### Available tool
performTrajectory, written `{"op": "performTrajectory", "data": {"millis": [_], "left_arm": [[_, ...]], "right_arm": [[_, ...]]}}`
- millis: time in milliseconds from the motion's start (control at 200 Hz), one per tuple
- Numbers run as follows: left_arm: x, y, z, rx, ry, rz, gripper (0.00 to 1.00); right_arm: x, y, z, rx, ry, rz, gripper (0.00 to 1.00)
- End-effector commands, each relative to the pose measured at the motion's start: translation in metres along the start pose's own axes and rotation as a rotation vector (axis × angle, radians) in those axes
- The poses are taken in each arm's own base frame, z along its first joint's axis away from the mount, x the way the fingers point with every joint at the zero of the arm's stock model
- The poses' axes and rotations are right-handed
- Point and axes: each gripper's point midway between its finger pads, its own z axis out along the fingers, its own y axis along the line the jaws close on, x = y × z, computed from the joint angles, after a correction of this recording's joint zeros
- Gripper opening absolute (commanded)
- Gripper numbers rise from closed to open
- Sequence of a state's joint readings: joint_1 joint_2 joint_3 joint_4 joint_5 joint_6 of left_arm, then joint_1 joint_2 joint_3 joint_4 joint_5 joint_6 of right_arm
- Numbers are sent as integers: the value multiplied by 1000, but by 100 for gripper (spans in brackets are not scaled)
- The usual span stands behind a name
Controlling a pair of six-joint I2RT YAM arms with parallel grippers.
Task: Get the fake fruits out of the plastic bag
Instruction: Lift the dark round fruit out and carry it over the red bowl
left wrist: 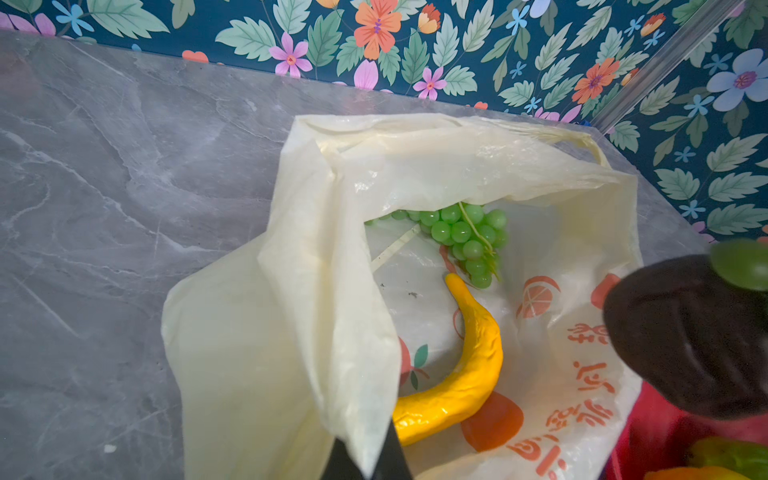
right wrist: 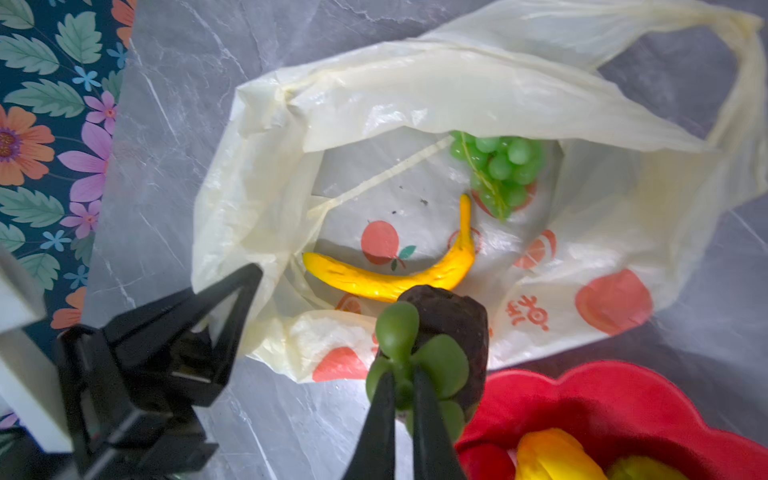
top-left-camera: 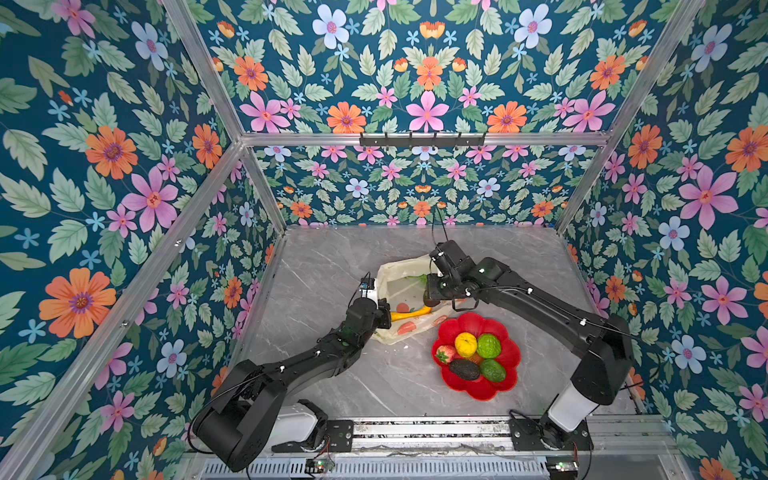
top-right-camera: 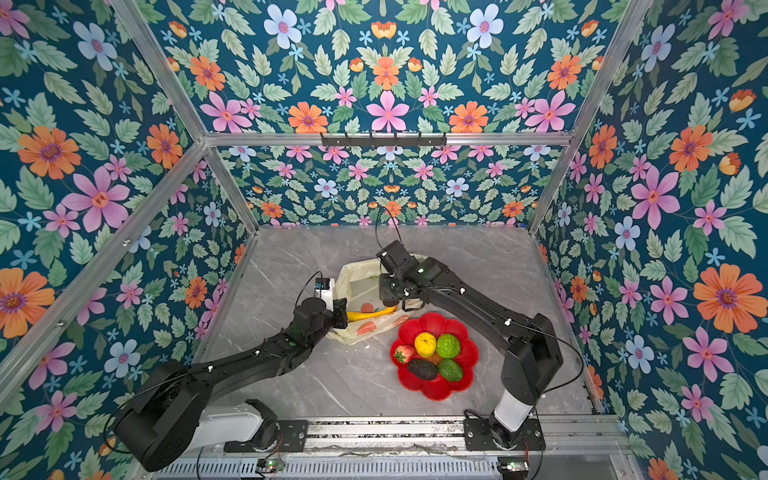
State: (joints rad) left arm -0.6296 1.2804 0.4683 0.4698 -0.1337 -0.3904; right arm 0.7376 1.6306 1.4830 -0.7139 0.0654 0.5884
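Fruit picking, bag (right wrist: 415, 83) propped open

At the rim the left hand (right wrist: 247, 280) pinches shut, propping the mouth open; the right hand (right wrist: 401, 380) grips a dark fruit (right wrist: 455, 316) by its green leaves beside the red plate (right wrist: 602, 384). A banana (right wrist: 399, 282) and grapes (right wrist: 500, 166) lie inside.

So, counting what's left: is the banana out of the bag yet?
No, the banana lies inside the plastic bag, near the green grapes.
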Motion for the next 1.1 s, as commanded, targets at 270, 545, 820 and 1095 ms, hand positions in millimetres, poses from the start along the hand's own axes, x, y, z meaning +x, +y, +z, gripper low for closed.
{"op": "performTrajectory", "data": {"millis": [270, 545, 820, 1095], "left_arm": [[0, 4, 2, -21, -1, 7, 2], [3, 4, 4, -22, 7, 9, 2], [5, 4, 6, -27, 13, 11, 2], [4, 4, 5, -24, 12, 10, 2]], "right_arm": [[28, -53, -23, 94, -16, 45, 5], [56, -105, -20, 154, 37, 109, 5], [68, -119, -8, 174, 52, 101, 5], [79, -121, 9, 171, 87, 108, 5]]}}
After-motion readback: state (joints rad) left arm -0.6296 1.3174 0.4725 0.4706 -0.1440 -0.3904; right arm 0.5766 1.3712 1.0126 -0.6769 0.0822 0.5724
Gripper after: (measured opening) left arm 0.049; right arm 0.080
